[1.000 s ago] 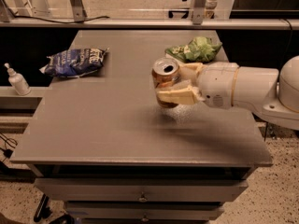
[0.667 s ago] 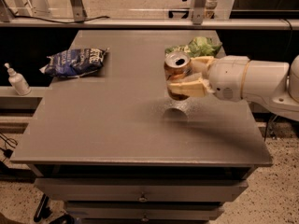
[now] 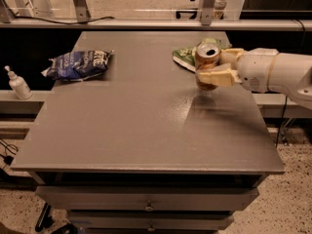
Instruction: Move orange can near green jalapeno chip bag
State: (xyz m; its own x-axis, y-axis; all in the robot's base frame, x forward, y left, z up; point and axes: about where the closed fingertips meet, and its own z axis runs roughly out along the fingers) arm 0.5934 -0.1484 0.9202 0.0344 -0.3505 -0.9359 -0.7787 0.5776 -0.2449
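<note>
The orange can (image 3: 206, 62) stands upright in my gripper (image 3: 213, 66), its silver top with the pull-tab hole facing up. The cream-coloured fingers (image 3: 217, 76) are shut around the can's sides, and my white arm reaches in from the right. The can is at the table's right side, just in front of the green jalapeno chip bag (image 3: 184, 57), which lies crumpled on the table and is partly hidden behind the can and gripper. I cannot tell whether the can's base touches the table.
A dark blue chip bag (image 3: 78, 64) with white lettering lies at the table's left side. A small white bottle (image 3: 18, 84) stands on a ledge left of the grey table (image 3: 131, 130). Drawers sit below the front edge.
My gripper has carried the orange can farther back and to the right, closer to the green bag.
</note>
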